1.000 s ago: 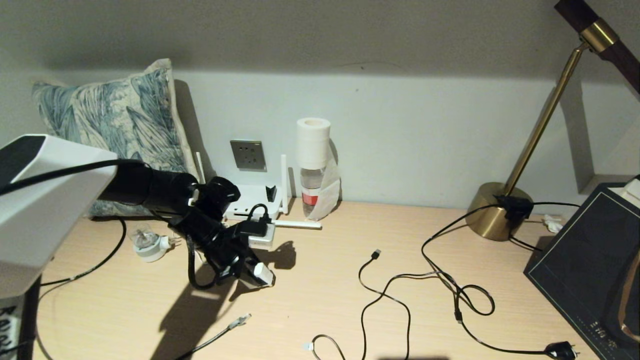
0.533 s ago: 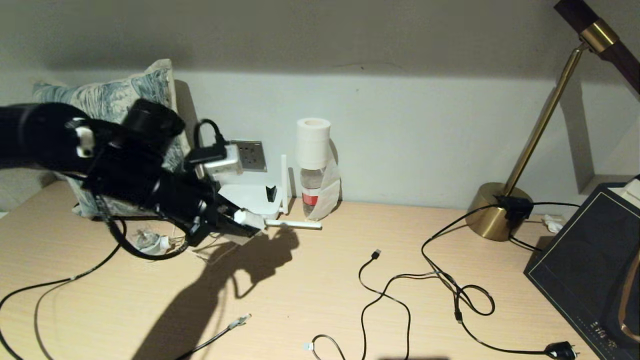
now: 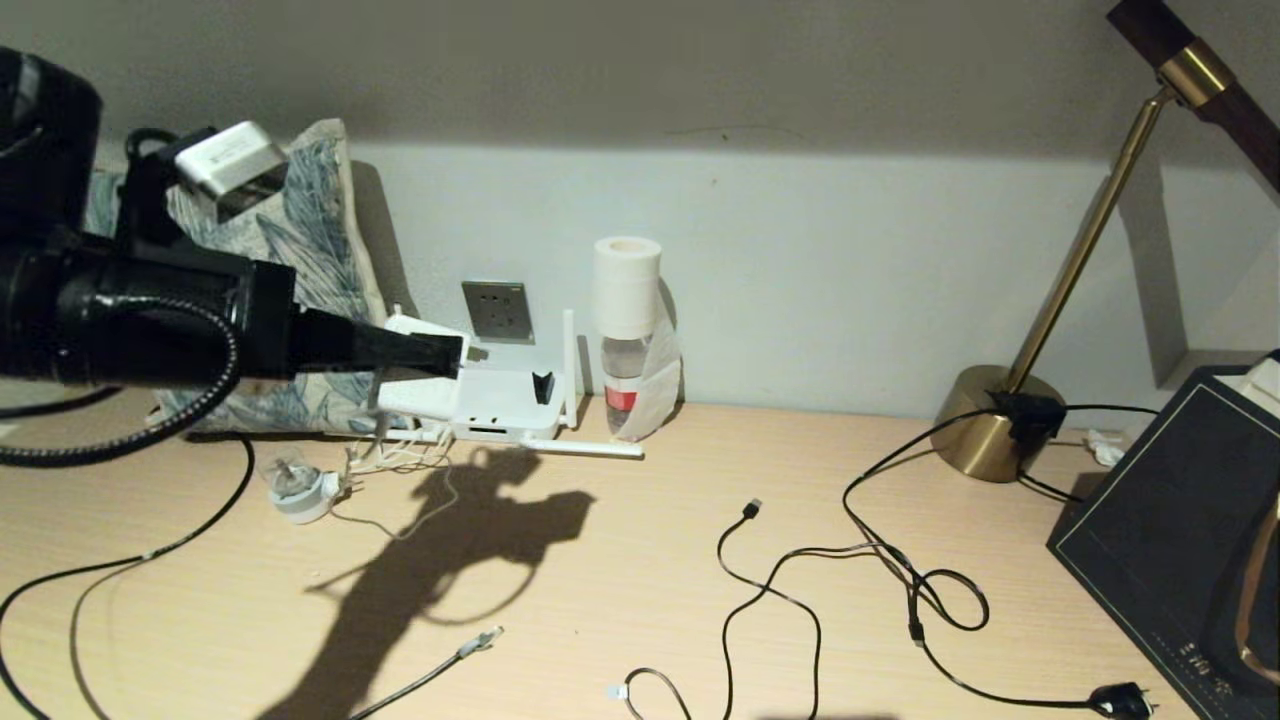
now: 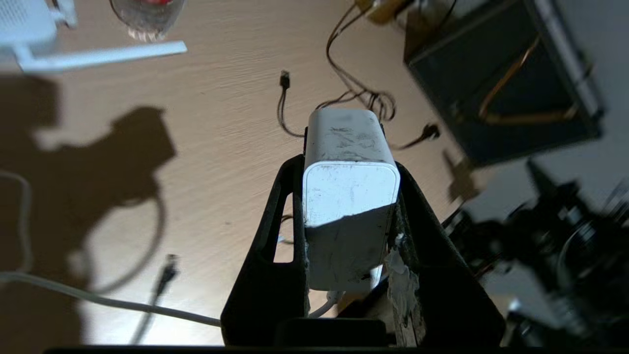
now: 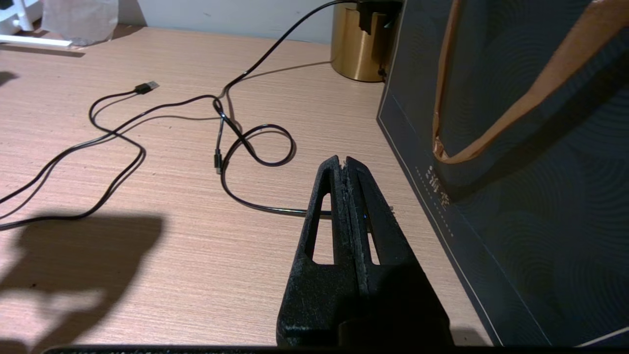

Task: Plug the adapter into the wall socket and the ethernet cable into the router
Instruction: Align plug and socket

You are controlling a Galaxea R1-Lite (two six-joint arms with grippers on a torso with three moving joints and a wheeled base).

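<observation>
My left gripper is shut on the adapter, a scuffed white cube wedged between both black fingers. In the head view the adapter hangs above the table just left of the router and below-left of the grey wall socket. Its thin white cord trails down onto the table. The ethernet cable's clear connector lies loose near the front edge. My right gripper is shut and empty, low over the table beside a dark bag.
A leaf-print pillow leans on the wall behind my left arm. A bottle under a white roll stands right of the router. A round white-grey plug, a USB cable, a black mains plug and a brass lamp base share the table.
My left arm lifted the adapter off the table and swung it up and back toward the wall. It now points at the router's left end. The cord was dragged along.
</observation>
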